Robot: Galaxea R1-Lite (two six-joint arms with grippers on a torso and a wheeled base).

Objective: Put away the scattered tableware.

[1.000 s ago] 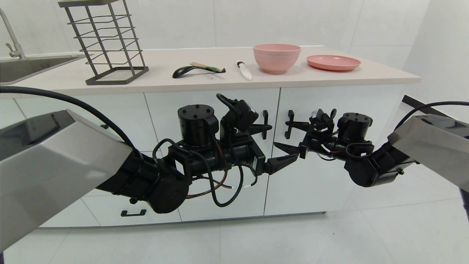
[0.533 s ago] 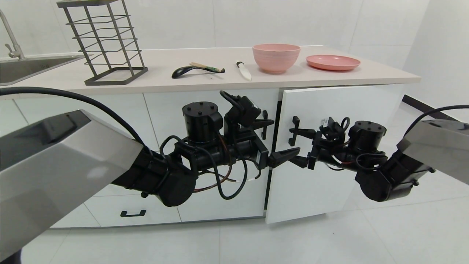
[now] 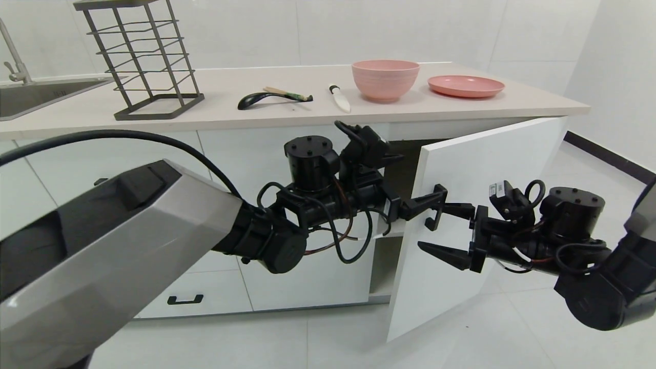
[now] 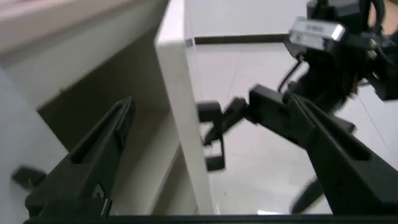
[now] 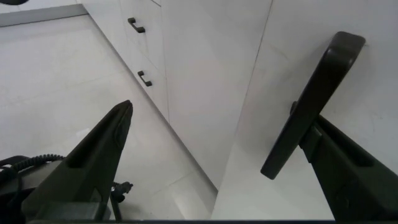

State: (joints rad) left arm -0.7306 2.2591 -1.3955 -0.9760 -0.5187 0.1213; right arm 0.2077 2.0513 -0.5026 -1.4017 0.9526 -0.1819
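On the counter [image 3: 538, 105] lie a black spoon [image 3: 256, 99], chopsticks [image 3: 287, 93], a white knife [image 3: 341, 99], a pink bowl [image 3: 385, 79] and a pink plate [image 3: 465, 86]. Below them the right cabinet door [image 3: 487, 169] stands partly open. My right gripper [image 3: 435, 228] is open, its upper finger hooked behind the black door handle [image 3: 434, 215] [image 5: 311, 106]. My left gripper [image 3: 407, 182] is open too, straddling the door's free edge [image 4: 180, 124], one finger in front of the cabinet's opening and one on the door's outer side.
A tall black wire rack [image 3: 141, 61] stands on the counter's left part, with a sink [image 3: 41, 95] beyond it. A drawer with a black handle [image 3: 185, 299] sits low on the left. White tiled floor spreads in front of the cabinet.
The right cabinet door has swung from shut to partly open as my right gripper drew its handle outward to the right. My left gripper moved right to the door's edge.
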